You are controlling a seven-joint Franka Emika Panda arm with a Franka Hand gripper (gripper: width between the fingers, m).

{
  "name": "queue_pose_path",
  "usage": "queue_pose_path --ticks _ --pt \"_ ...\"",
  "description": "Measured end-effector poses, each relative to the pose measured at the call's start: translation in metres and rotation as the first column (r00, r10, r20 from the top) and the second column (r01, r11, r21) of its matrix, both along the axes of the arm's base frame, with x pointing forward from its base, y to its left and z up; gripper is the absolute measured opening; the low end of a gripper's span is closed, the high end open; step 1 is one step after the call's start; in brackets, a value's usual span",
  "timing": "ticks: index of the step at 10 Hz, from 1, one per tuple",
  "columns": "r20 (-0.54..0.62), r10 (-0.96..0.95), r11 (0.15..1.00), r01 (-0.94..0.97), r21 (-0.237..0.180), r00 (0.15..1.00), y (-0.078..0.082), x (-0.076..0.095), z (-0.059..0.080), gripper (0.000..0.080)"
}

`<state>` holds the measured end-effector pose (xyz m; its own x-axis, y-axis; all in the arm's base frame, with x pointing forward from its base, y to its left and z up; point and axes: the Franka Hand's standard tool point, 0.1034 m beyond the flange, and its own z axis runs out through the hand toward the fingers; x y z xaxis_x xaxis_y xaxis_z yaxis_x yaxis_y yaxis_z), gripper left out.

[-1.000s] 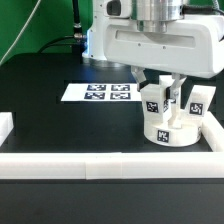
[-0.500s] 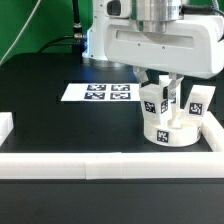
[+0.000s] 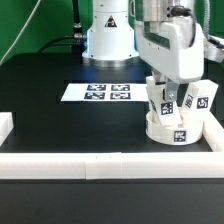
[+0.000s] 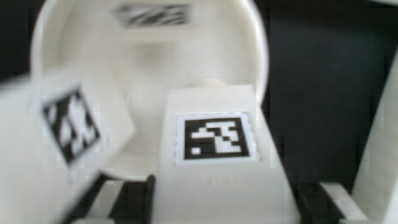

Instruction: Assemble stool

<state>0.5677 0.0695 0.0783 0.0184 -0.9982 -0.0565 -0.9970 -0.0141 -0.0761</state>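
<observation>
The round white seat [image 3: 165, 129] lies in the corner of the white rails at the exterior view's right. Three white tagged legs stand on it. My gripper [image 3: 168, 96] comes down from above and is shut on the middle leg [image 3: 167, 106]. A second leg [image 3: 153, 99] stands close beside it and a third [image 3: 201, 98] stands further right. In the wrist view the held leg [image 4: 217, 138] fills the space between my fingers [image 4: 125, 200], with my gripper [image 4: 222, 198] around its end. The neighbouring leg [image 4: 68, 115] and the seat [image 4: 160, 40] show behind it.
The marker board [image 3: 97, 92] lies on the black table at the middle. A long white rail [image 3: 100, 163] runs along the front, another rail [image 3: 214, 128] stands at the right and a short piece [image 3: 5, 125] at the left. The robot base [image 3: 108, 35] stands behind.
My wrist has turned about the upright axis while on the leg. The seat's side tag has moved to the exterior view's right. The gripper body no longer hides the robot base.
</observation>
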Motion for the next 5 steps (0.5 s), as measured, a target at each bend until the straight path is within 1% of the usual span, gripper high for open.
queue_pose_path --ticks 1,3,5 --pt "-0.002 -0.074 0.997 0.074 0.006 0.997 0.0037 -0.0002 -0.0001 0.0337" --pt "-0.010 -0.197 0.980 0.197 0.019 0.980 0.0037 -0.0002 -0.0002 0.0337" --pt "-0.017 -0.279 0.960 0.279 0.026 0.960 0.0042 -0.0003 -0.0002 0.0337"
